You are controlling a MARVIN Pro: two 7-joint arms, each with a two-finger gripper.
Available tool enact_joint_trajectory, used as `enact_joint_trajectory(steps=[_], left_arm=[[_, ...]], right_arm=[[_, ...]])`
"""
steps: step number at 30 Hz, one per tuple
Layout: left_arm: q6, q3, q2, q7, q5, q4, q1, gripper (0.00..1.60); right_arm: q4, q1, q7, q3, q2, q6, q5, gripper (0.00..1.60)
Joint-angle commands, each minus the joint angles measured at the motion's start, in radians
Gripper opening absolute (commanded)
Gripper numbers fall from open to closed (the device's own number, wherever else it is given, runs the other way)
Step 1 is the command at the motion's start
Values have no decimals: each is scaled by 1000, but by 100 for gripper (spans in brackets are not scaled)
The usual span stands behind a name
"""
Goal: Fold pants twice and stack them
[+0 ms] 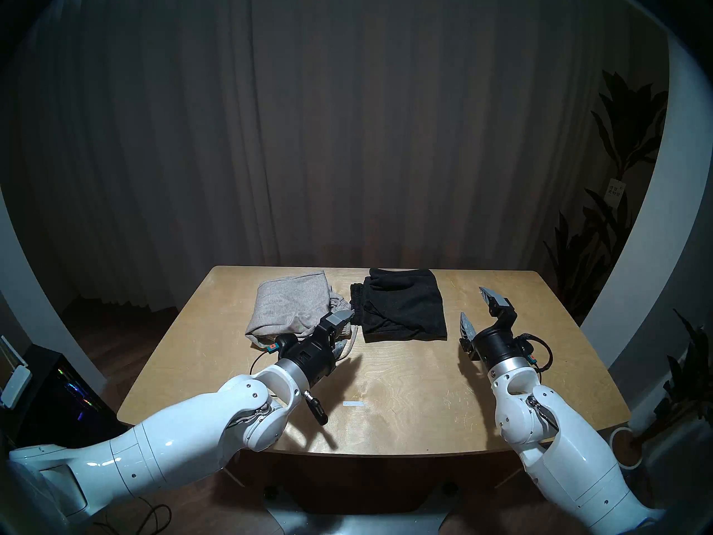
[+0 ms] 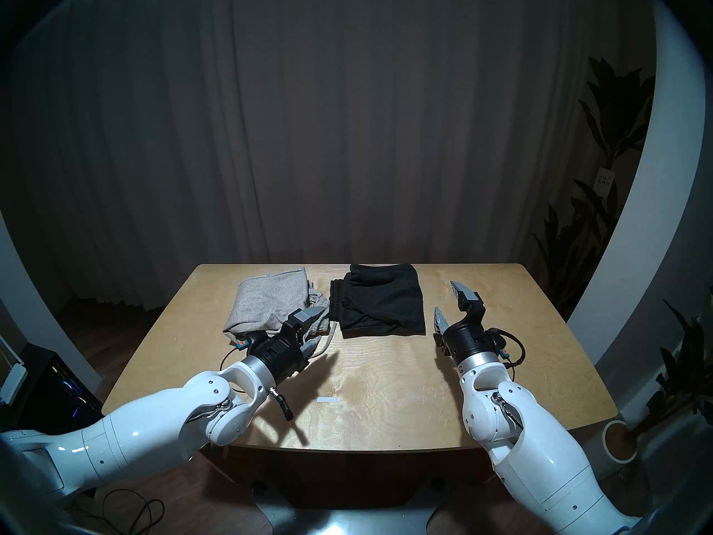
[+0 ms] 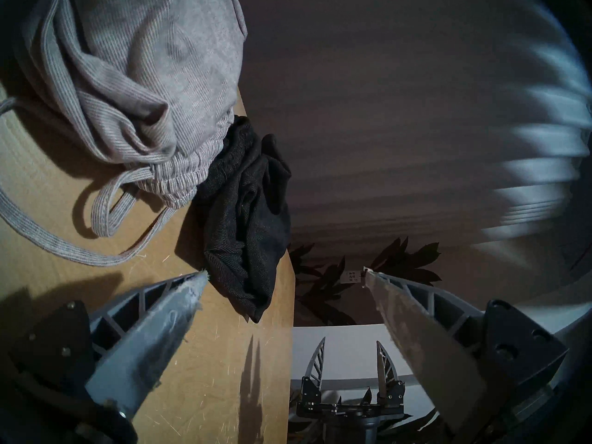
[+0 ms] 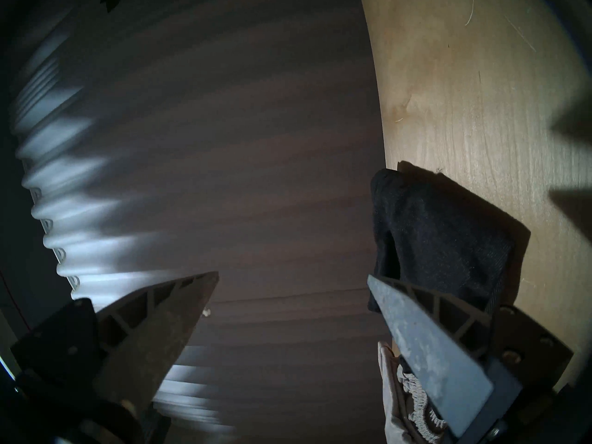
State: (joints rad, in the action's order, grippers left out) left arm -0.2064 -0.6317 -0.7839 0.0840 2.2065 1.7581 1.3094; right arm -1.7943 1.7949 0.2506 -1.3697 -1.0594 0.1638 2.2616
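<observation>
The pants lie folded side by side at the far half of the wooden table (image 1: 386,387): the grey pair (image 1: 291,304) at about eleven o'clock from the table's middle, the black pair (image 1: 403,310) at twelve, their gathered waistbands just touching. My left claw (image 1: 339,325) hangs over the near right corner of the grey bundle, jaws spread wide and holding nothing; my right claw (image 1: 476,310) stands at two o'clock, clear of the black pair, also wide open and empty. I judge both pairs folded and the stacking still to do. To do it well, I would slide one finger under all the layers at a folded edge, not just pinch the top ply, and lift with both claws so the bundle keeps its shape. The grey cloth is a fine ribbed knit, soft and rumpled near the elastic waist, with a flat pale cord (image 3: 64,241) looping loose onto the table; that cord could snag or trail. The black knit is thicker-looking, squarer, and lies flatter.
</observation>
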Motion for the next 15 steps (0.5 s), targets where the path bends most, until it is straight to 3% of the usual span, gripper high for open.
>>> enact_joint_trajectory(steps=[1, 15], left_arm=[[-6, -15, -55, -25, 22, -24, -38, 160], [-15, -9, -174, -127, 82, -114, -83, 160]], right_arm=[[-92, 45, 5, -43, -35, 49, 50, 160], [-226, 170, -20, -76, -92, 179, 139, 160]])
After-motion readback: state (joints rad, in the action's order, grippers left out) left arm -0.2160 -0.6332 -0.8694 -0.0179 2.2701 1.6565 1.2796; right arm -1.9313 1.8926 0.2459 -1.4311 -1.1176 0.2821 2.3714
